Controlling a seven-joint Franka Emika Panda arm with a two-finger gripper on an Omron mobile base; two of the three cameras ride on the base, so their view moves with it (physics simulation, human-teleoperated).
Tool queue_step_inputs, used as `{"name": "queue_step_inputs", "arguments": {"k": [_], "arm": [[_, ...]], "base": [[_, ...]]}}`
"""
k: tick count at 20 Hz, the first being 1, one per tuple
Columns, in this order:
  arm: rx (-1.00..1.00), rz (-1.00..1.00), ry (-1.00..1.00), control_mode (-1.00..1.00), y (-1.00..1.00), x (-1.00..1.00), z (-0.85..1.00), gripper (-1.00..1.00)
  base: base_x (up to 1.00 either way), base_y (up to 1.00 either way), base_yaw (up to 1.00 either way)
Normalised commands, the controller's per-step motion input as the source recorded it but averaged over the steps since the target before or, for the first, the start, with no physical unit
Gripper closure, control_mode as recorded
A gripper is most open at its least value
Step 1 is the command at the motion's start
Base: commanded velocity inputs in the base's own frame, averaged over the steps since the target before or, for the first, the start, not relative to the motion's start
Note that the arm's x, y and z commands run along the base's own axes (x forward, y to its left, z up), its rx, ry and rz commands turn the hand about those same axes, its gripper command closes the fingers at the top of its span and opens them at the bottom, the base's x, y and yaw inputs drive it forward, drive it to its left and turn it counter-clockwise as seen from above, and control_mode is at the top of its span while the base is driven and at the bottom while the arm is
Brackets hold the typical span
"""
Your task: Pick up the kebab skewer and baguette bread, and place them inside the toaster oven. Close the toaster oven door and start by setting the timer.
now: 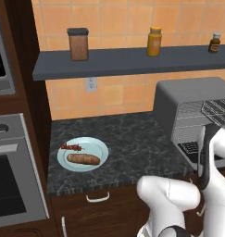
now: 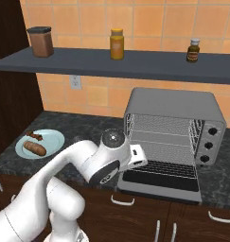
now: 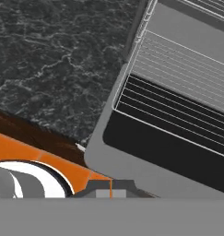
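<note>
my tool is closed, holding nothing. kebab skewer (image 1: 71, 147) and baguette bread (image 1: 83, 159) lie on the plate (image 1: 97, 146) (table, left). toaster oven door (image 2: 160, 178) hangs open; my arm could knock it.

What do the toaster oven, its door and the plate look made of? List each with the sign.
Toaster oven: matte grey metal by its look, evenly shaded, rounded edges.
Toaster oven door: dark glass in a grey frame, probably; folded down flat.
Plate: pale blue glazed ceramic, or plastic; smooth with a faint sheen.
</note>
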Motion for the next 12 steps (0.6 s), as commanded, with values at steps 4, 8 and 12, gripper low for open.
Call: {"name": "queue_step_inputs", "arguments": {"k": [4, 8, 12], "arm": [[-0.02, 0.0, 0.03, -1.0, 1.0, 0.07, 0.07, 1.0], [-0.07, 0.0, 0.0, -1.0, 1.0, 0.01, 0.06, 1.0], [0.0, 0.0, 0.03, -1.0, 1.0, 0.0, 0.13, 1.0]], "base": [[0.0, 0.0, 0.0], [0.0, 0.0, 0.0], [0.0, 0.0, 0.0]]}}
